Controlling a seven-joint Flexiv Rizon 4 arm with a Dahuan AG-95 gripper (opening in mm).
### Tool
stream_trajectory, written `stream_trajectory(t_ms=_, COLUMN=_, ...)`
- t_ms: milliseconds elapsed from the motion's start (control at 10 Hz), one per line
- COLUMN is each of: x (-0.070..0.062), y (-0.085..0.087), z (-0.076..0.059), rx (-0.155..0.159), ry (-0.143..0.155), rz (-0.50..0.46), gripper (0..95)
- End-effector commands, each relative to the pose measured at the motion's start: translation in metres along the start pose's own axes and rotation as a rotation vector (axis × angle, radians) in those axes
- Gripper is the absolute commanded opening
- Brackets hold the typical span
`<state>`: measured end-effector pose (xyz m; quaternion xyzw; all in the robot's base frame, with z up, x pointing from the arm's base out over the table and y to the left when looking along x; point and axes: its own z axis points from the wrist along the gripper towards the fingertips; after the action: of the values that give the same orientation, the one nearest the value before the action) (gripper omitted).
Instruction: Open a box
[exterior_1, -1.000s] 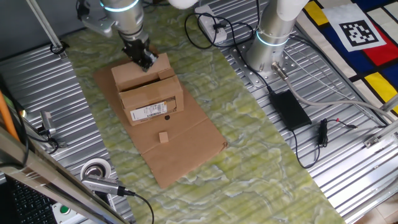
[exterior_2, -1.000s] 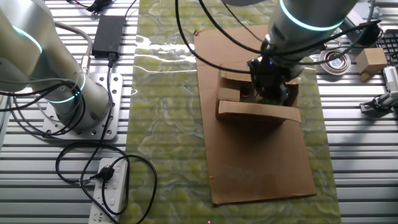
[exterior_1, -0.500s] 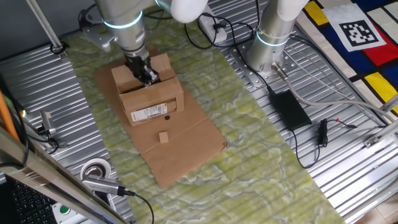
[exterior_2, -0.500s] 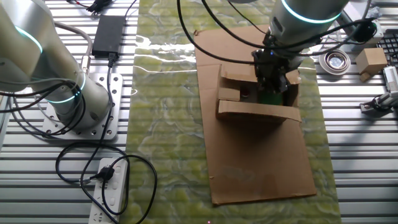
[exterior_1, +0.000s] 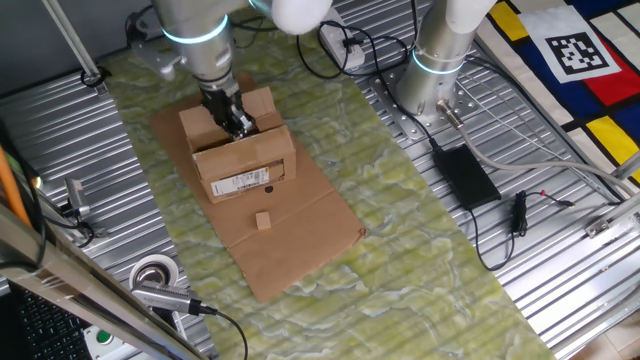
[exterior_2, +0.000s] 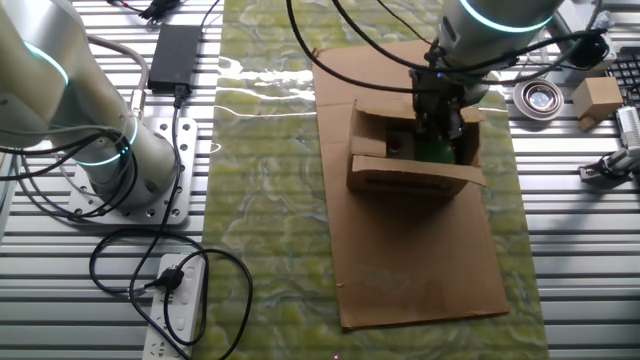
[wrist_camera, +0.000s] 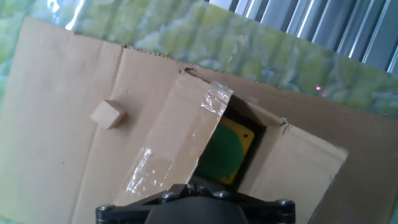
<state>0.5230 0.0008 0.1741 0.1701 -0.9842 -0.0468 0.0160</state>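
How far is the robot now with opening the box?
Partly done: the box already shows a green and yellow item through the gap. In hand: the gripper sits over the opening beside a taped flap. Left: folding the flaps fully out.

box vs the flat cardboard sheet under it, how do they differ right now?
The box is a raised carton with flaps lifted; the cardboard sheet lies flat on the green mat. The box carries a white barcode label; the sheet shows none, only a small cardboard block resting on it. The box shows a green and yellow item inside; the sheet holds nothing inside. Both are plain brown cardboard.
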Motion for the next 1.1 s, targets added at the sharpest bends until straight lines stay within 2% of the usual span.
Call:
stream_trajectory(t_ms=100, x=-0.001, y=0.007, z=-0.008, rx=-0.053, ry=-0.018, rz=0.050, gripper=0.0)
stream_trajectory(t_ms=200, x=-0.001, y=0.007, z=-0.008, rx=-0.053, ry=-0.018, rz=0.050, gripper=0.0)
stream_trajectory(t_ms=300, x=-0.004, y=0.018, z=-0.014, rx=-0.065, ry=-0.019, rz=0.096, gripper=0.0)
stream_trajectory(t_ms=600, x=-0.009, y=0.032, z=-0.016, rx=-0.065, ry=-0.018, rz=0.120, gripper=0.0)
stream_trajectory(t_ms=900, x=-0.010, y=0.034, z=-0.015, rx=-0.075, ry=-0.019, rz=0.158, gripper=0.0)
stream_trajectory(t_ms=1100, x=-0.010, y=0.034, z=-0.015, rx=-0.066, ry=-0.016, rz=0.144, gripper=0.0)
